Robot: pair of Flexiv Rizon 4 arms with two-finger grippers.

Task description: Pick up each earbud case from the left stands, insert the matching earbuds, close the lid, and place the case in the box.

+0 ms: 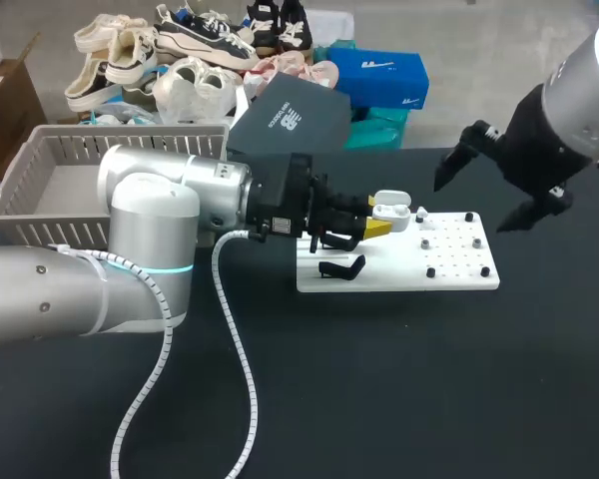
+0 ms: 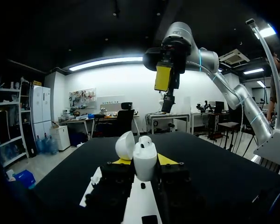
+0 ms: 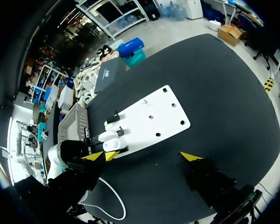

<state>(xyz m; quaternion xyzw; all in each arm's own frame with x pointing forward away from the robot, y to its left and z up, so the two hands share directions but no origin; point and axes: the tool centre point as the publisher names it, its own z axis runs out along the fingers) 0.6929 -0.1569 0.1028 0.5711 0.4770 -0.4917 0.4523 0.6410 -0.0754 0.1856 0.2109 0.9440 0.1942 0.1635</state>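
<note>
A white earbud case (image 1: pixel 391 208) with its lid swung open sits upright between the yellow tips of my left gripper (image 1: pixel 377 226), which is shut on it just above the left part of the white board (image 1: pixel 459 274). In the left wrist view the case (image 2: pixel 145 161) fills the gap in my left gripper (image 2: pixel 143 160), and its lid (image 2: pixel 125 144) leans off to one side. My right gripper (image 1: pixel 484 190) hangs open, high over the board's far right end. From the right wrist view my right gripper (image 3: pixel 148 157) looks down on the case (image 3: pixel 110 140) and the board (image 3: pixel 154 116).
Black stands (image 1: pixel 340 267) rise from the board's left end and small black pegs (image 1: pixel 430 271) dot its right half. A grey slatted basket (image 1: pixel 40 170) sits at the far left. A dark grey flat box (image 1: pixel 292 120) lies behind the board.
</note>
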